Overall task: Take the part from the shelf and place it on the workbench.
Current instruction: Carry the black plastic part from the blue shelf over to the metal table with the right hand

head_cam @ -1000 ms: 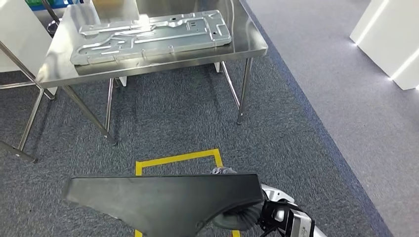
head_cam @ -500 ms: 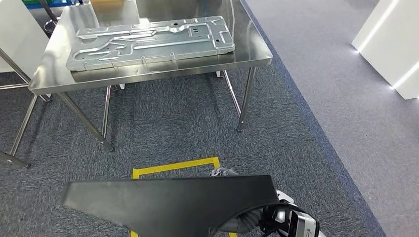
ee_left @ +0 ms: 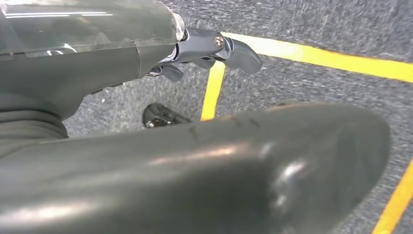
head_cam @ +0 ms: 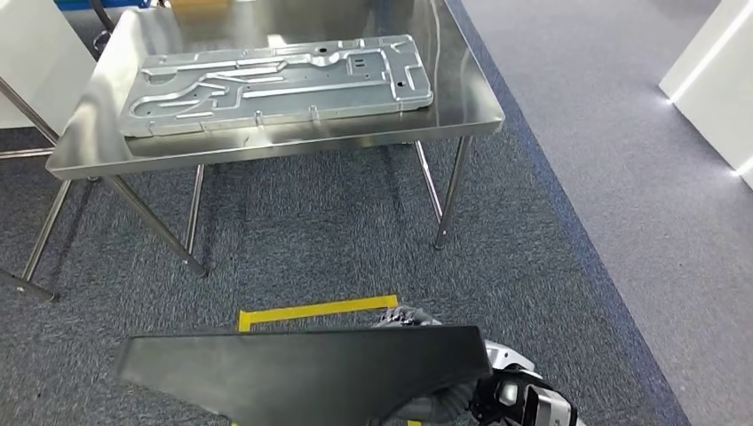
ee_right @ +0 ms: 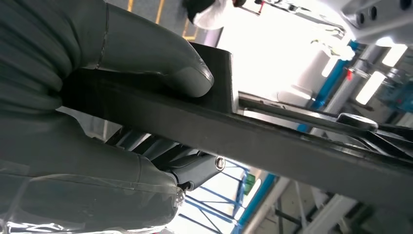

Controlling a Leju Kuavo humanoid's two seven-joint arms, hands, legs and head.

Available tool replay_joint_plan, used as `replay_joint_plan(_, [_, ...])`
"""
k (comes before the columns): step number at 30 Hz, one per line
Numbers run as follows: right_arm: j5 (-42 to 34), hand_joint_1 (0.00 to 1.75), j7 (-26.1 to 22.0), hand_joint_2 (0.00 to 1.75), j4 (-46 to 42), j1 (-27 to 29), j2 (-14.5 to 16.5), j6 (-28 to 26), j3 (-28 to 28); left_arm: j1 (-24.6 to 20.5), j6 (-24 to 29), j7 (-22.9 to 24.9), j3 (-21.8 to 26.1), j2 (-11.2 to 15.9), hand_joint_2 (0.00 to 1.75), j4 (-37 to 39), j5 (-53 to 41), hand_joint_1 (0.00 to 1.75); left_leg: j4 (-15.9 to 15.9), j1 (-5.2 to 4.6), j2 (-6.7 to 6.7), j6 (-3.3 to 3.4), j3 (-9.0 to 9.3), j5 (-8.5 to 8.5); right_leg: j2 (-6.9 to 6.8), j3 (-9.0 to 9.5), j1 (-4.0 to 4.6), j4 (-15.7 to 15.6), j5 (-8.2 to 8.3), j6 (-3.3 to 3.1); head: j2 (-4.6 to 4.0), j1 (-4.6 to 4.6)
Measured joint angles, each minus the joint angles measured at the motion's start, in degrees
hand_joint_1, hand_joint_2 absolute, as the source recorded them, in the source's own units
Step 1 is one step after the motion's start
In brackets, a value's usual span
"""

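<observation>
One flat black panel with a tapering, wing-like outline [head_cam: 302, 368] was held low before the robot, above the grey carpet [head_cam: 302, 231] and a yellow tape line [head_cam: 315, 311], well short of the workbench. Its long axis ran crosswise, the broad squared end toward the robot's right and the narrow end toward its left. One right hand [ee_right: 97, 122] pinched that panel [ee_right: 253, 131] at its edge, thumb pressed on one face and the darker fingers [ee_right: 195, 168] beneath the other. One left hand [ee_left: 146, 53] lay beside the panel's dark rounded surface [ee_left: 219, 170], fingers [ee_left: 229, 48] open; it gripped nothing. One stainless-steel workbench on thin legs [head_cam: 462, 98] stood ahead, carrying one long silver stamped-metal plate [head_cam: 275, 84] lying flat along its length.
</observation>
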Motion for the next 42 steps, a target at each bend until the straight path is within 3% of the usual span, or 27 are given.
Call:
replay_joint_plan(2, [-0.3,1.75,0.0,1.75,-0.1,0.0,0.0,0.3,-0.3,-0.2,-0.1,0.0,0.0,0.0,0.00,0.0,0.0,0.00,5.9,0.06,1.04,-0.32,-3.50,-1.17,-0.46,1.27,0.06,-0.4,-0.77,-0.59,0.00,-0.14])
replay_joint_plan(3, [-0.4,1.75,0.0,1.75,-0.1,0.0,-0.1,0.5,-0.4,-0.2,-0.1,0.0,0.0,0.0,0.00,0.0,-0.1,0.00,9.0,0.07,1.27,-0.47,-5.81,-2.60,-0.62,1.76,0.13,-0.4,-1.23,-0.74,0.00,-0.21])
replay_joint_plan(5, [-0.4,1.75,0.0,1.75,-0.1,0.1,-0.1,0.7,-0.5,0.0,-0.1,0.0,0.0,0.0,0.00,0.0,-0.1,0.00,12.0,0.12,1.44,-0.71,-9.32,-4.65,-0.77,2.85,0.23,-0.4,-2.23,-0.82,0.00,-0.21])
replay_joint_plan(6, [-0.4,1.75,0.0,1.75,-0.1,0.2,-0.2,0.7,-0.6,0.1,-0.1,0.0,0.0,0.0,0.00,0.0,-0.1,0.00,11.2,0.15,1.51,-0.76,-9.92,-4.15,-0.78,3.51,0.26,-0.4,-2.76,-0.78,0.00,-0.21])
replay_joint_plan(7, [-0.4,1.75,0.0,1.75,-0.2,0.3,-0.2,0.8,-0.6,0.2,-0.1,0.0,0.0,0.0,0.00,0.0,-0.1,0.00,8.6,0.18,1.58,-0.72,-9.67,-2.27,-0.78,4.25,0.28,-0.4,-3.31,-0.68,0.00,-0.21])
replay_joint_plan(9, [-0.5,1.75,0.0,1.75,-0.2,0.4,-0.3,0.8,-0.8,0.3,-0.1,0.0,0.0,0.0,0.00,0.0,-0.1,0.00,1.7,0.07,1.71,-0.42,-8.25,3.07,-0.81,5.51,0.34,-0.4,-4.44,-0.29,0.00,-0.16])
replay_joint_plan(10, [-0.5,1.75,0.0,1.75,-0.3,0.5,-0.3,0.8,-0.8,0.3,-0.1,0.0,0.0,0.0,0.00,0.0,-0.1,0.00,-0.5,-0.11,1.80,-0.09,-7.66,4.62,-0.80,5.87,0.36,-0.4,-4.92,0.03,0.00,-0.15])
replay_joint_plan(11, [-0.6,1.75,0.0,1.75,-0.3,0.6,-0.3,0.8,-0.8,0.3,-0.2,0.0,0.0,-0.1,0.00,0.0,-0.1,0.00,-1.7,-0.32,1.86,0.31,-7.38,5.43,-0.79,6.18,0.37,-0.3,-5.30,0.40,0.00,-0.12])
replay_joint_plan(14, [-0.6,1.75,0.0,1.75,-0.7,0.8,-0.4,0.9,-1.0,0.3,-0.2,0.0,0.0,-0.1,0.00,0.0,-0.1,0.00,-2.1,-0.49,1.82,1.66,-6.25,4.99,-0.87,6.87,0.33,0.5,-5.81,1.46,-0.01,-0.08])
replay_joint_plan(16, [-0.7,1.75,0.0,1.75,-1.1,0.8,-0.4,0.9,-1.3,0.2,-0.3,-0.1,0.0,-0.1,0.00,0.0,-0.1,0.00,-2.5,-0.40,1.73,2.41,-4.95,4.46,-1.12,5.22,0.27,4.1,-6.60,1.92,-0.01,0.02])
replay_joint_plan(19, [-0.8,1.75,0.0,1.75,-1.3,1.0,-0.4,1.0,-1.7,0.2,-0.4,-0.1,0.0,-0.1,0.00,0.0,-0.1,0.00,-2.6,-0.53,1.71,2.97,-3.59,3.25,-1.29,-1.92,0.33,14.0,-10.07,2.20,0.00,0.15])
replay_joint_plan(20, [-0.8,1.75,0.0,1.75,-1.3,1.1,-0.5,1.0,-1.8,0.2,-0.4,-0.1,0.0,-0.1,0.00,0.0,-0.1,0.00,-2.6,-0.63,1.69,3.01,-3.05,2.77,-1.30,-3.83,0.36,15.6,-10.63,2.15,0.00,0.16])
replay_joint_plan(21, [-0.8,1.75,0.0,1.75,-1.3,1.2,-0.5,1.0,-1.8,0.3,-0.5,-0.1,0.0,-0.1,0.00,0.0,-0.1,0.00,-2.6,-0.73,1.66,3.02,-2.38,2.22,-1.30,-4.84,0.42,15.4,-10.15,1.99,0.00,0.16])
replay_joint_plan(22, [-0.8,1.75,0.0,1.75,-1.3,1.3,-0.5,1.0,-1.8,0.3,-0.5,-0.1,0.0,-0.1,0.00,0.0,-0.1,0.00,-2.6,-0.81,1.61,2.98,-1.58,1.62,-1.31,-4.90,0.55,13.4,-8.46,1.67,0.00,0.16])
replay_joint_plan(24, [-0.8,1.75,0.0,1.75,-1.5,1.3,-0.5,1.0,-2.0,0.3,-0.6,-0.1,0.0,-0.1,0.00,0.0,-0.1,0.00,-2.7,-0.92,1.57,2.74,0.06,0.38,-1.34,-3.41,1.11,6.3,-2.80,0.65,0.00,0.14])
replay_joint_plan(26, [-0.9,1.75,0.0,1.75,-1.7,1.3,-0.6,1.1,-2.2,0.3,-0.6,-0.2,0.0,-0.3,0.00,0.1,-0.1,0.00,-2.9,-0.89,1.49,2.20,0.86,-0.57,-1.42,-2.35,1.70,1.7,0.54,-0.21,0.00,0.11])
replay_joint_plan(29, [-1.0,1.75,0.1,1.75,-2.1,1.3,-0.7,1.2,-2.3,0.2,-0.6,-0.2,0.0,-0.4,0.00,0.1,-0.1,0.00,-2.7,-0.85,1.53,1.23,1.56,-0.73,-1.40,-1.18,1.73,0.2,0.58,-0.93,0.00,0.09])
replay_joint_plan(31, [-1.2,1.75,0.1,1.75,-2.4,1.3,-0.7,1.4,-2.4,0.0,-0.6,-0.2,0.0,-0.4,0.00,0.1,0.0,0.00,0.4,-0.82,1.65,0.78,0.59,-0.98,-1.44,0.52,1.39,-0.8,0.11,-1.43,0.00,-0.05])
replay_joint_plan(34, [-1.5,1.75,0.1,1.75,-2.5,1.2,-0.7,1.9,-2.5,0.0,-0.7,-0.2,0.0,-0.4,0.00,0.1,0.0,0.00,9.5,-0.41,1.71,0.03,-5.60,-4.18,-1.55,2.33,1.08,-1.2,-1.08,-1.66,-0.01,-0.23])
replay_joint_plan(36, [-1.6,1.75,0.1,1.75,-2.5,1.3,-0.8,2.0,-2.5,0.3,-0.6,-0.2,0.0,-0.4,0.00,0.1,0.0,0.00,11.5,-0.05,1.73,-0.53,-8.69,-5.73,-1.44,3.61,0.92,-1.2,-2.19,-1.45,0.00,-0.23])
replay_joint_plan(37, [-1.6,1.75,0.2,1.75,-2.6,1.3,-0.8,2.1,-2.5,0.4,-0.6,-0.2,0.0,-0.4,0.00,0.1,0.1,0.00,9.9,0.16,1.74,-0.79,-9.08,-4.76,-1.38,4.43,0.82,-1.2,-2.82,-1.28,0.00,-0.23])
replay_joint_plan(38, [-1.7,1.75,0.2,1.75,-2.6,1.3,-0.8,2.3,-2.5,0.4,-0.6,-0.2,0.0,-0.4,0.00,0.1,0.1,0.00,6.9,0.37,1.76,-1.02,-8.77,-2.41,-1.35,5.31,0.74,-1.2,-3.49,-1.04,0.00,-0.22])
replay_joint_plan(39, [-1.7,1.75,0.2,1.75,-2.6,1.3,-0.8,2.4,-2.6,0.5,-0.6,-0.2,0.0,-0.4,0.00,0.1,0.1,0.00,3.4,0.57,1.84,-1.13,-8.19,1.04,-1.34,6.05,0.69,-1.2,-4.15,-0.75,0.00,-0.22])
replay_joint_plan(41, [-1.8,1.75,0.3,1.75,-2.6,1.3,-0.8,2.7,-2.6,0.6,-0.5,-0.2,0.0,-0.4,0.00,0.1,0.1,0.00,-1.2,0.46,2.13,-0.76,-7.40,5.31,-1.29,7.03,0.69,-1.0,-5.34,-0.01,-0.01,-0.20])
replay_joint_plan(42, [-1.8,1.75,0.3,1.75,-2.6,1.3,-0.8,2.8,-2.6,0.6,-0.5,-0.2,0.0,-0.4,0.00,0.1,0.1,0.00,-1.8,0.31,2.22,-0.32,-7.30,6.06,-1.27,7.27,0.70,-0.9,-5.75,0.41,-0.01,-0.19])
